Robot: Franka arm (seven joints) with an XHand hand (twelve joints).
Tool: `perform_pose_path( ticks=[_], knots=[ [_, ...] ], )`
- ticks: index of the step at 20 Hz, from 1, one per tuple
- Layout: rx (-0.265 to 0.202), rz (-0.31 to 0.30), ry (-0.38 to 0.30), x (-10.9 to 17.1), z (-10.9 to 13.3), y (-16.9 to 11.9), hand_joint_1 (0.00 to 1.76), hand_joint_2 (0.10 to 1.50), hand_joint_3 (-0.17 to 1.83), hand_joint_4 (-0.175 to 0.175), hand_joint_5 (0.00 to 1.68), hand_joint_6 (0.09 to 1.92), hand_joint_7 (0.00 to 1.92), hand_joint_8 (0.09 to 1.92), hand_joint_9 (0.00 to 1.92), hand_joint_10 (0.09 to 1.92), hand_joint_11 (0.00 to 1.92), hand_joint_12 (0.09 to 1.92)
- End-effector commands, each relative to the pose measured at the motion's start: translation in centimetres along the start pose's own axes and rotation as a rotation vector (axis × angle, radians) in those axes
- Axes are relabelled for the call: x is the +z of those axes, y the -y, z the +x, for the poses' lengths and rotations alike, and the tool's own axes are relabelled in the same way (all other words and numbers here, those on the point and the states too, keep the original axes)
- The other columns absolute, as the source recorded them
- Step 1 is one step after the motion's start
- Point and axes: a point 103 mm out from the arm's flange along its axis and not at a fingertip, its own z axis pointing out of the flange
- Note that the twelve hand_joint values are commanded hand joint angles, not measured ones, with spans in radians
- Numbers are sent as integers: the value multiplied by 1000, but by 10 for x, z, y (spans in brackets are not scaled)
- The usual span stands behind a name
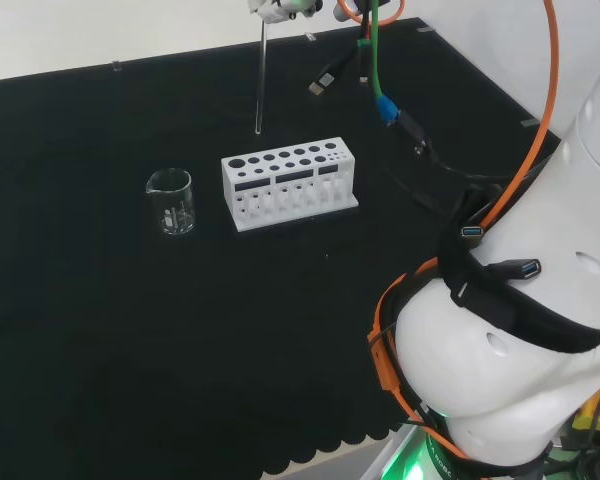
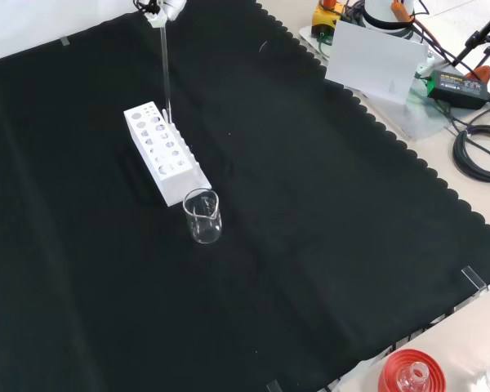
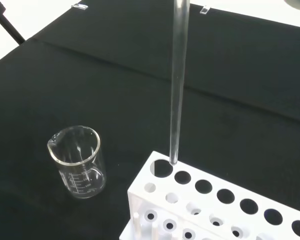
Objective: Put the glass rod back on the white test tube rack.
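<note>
**Glass rod hangs upright over the end hole of the white rack**

In the head view the hand [image 1: 280,8] sits at the top edge of the frame, a little left of centre, with the glass rod [image 1: 260,75] hanging straight down from it. So little of the hand is in frame that I cannot tell how its fingers lie around the rod. The rod's lower tip is above the black cloth [image 1: 130,350], just above and behind the left end of the white test tube rack [image 1: 288,183], which stands at the frame's centre.

In the front view the hand [image 2: 163,10] is at the top left, and the rod [image 2: 165,69] drops to the upper end of the rack [image 2: 163,151].

The wrist view shows the rod [image 3: 177,85] vertical, its tip at the rim of the large corner hole of the rack [image 3: 225,210]; whether it has entered the hole is unclear.

A clear glass beaker [image 1: 170,202] stands upright on the cloth left of the rack in the head view, apart from it. In the front view the beaker [image 2: 202,216] is just below the rack's lower end.
</note>
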Motion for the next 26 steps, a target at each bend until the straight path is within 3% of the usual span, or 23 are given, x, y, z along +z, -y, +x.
perform_pose_path(
  ticks=[1,26],
  knots=[
    [10,17,-5,9,-2,0,1293,1130,-175,-175,1099,821,1146,838,1670,560,1580,714],
    [-36,43,6,20,23,-11,1293,1129,-175,-175,1100,820,1146,837,1670,560,1580,713]
  ],
)
